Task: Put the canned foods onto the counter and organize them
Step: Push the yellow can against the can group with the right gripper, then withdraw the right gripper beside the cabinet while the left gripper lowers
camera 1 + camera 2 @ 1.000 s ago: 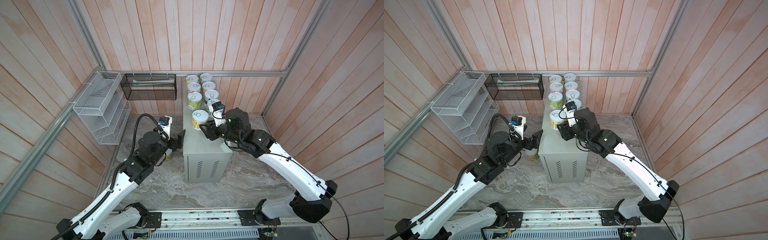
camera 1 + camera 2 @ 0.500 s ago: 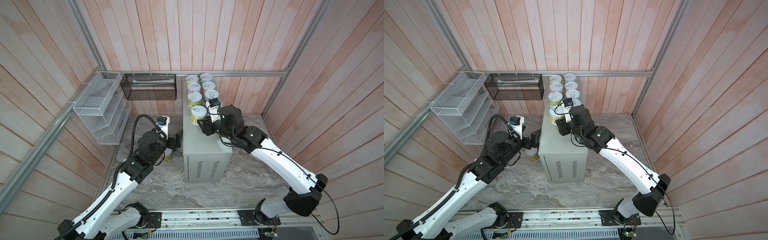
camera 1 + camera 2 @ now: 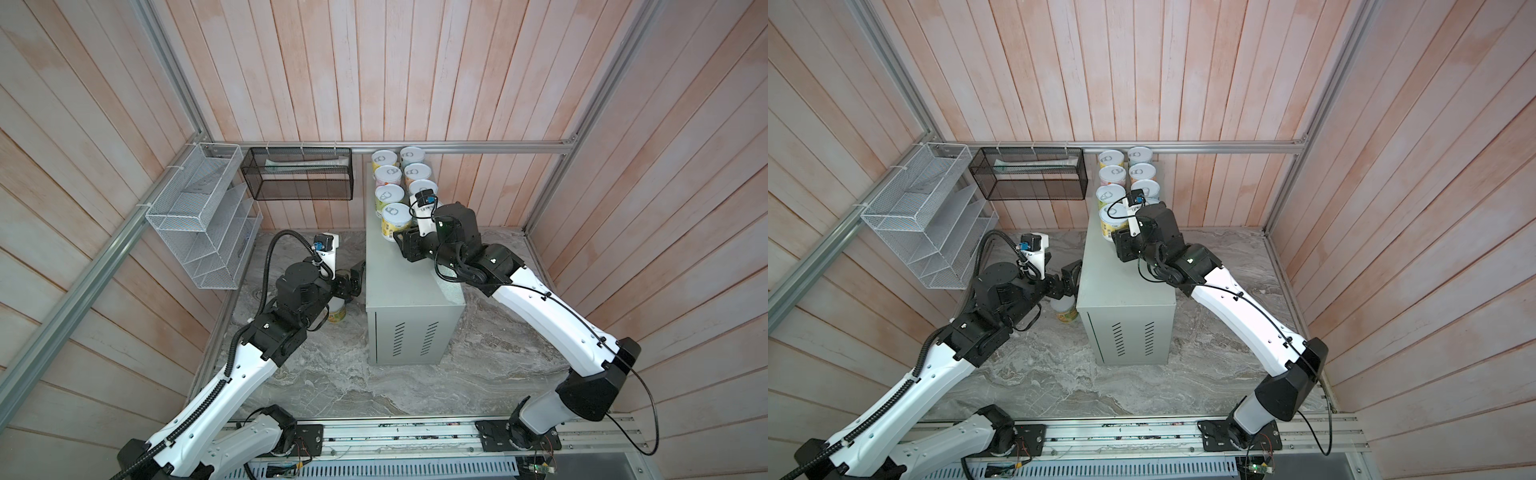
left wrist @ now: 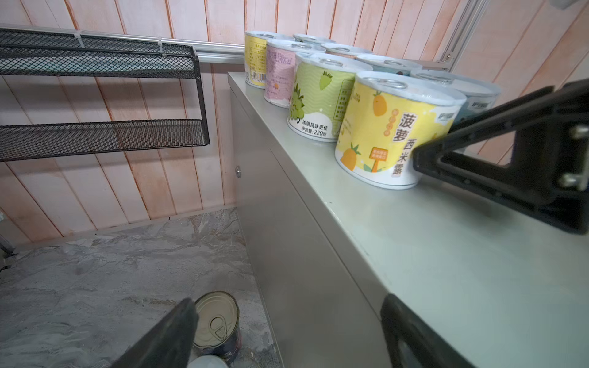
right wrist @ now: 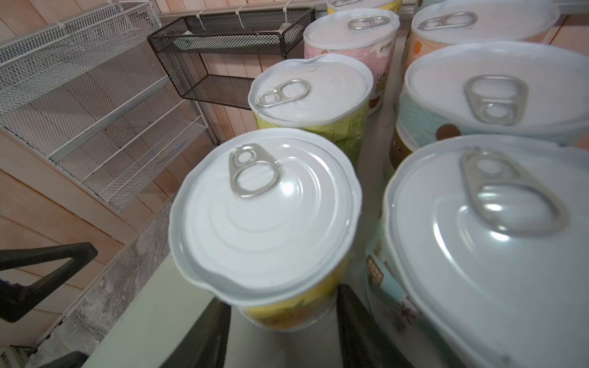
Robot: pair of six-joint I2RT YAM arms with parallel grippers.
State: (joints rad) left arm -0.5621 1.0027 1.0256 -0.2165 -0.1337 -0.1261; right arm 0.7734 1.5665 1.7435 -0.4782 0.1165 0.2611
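The open, empty left gripper is hovering directly above the upright dark-blue tin beside the counter, nearer than the part-open right gripper.

Counter near half bare, far half packed with tins, dark-blue tin on floor beside its wall.

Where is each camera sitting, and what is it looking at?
Top views: high up, looking down at both arms, the counter and its cans.
Left wrist: on the left arm beside the counter, facing the yellow can; its own fingers show, plus the right gripper.
Right wrist: on the right arm, just above the can lids; its fingers show.
Shared: all views show the yellow can and the black basket.
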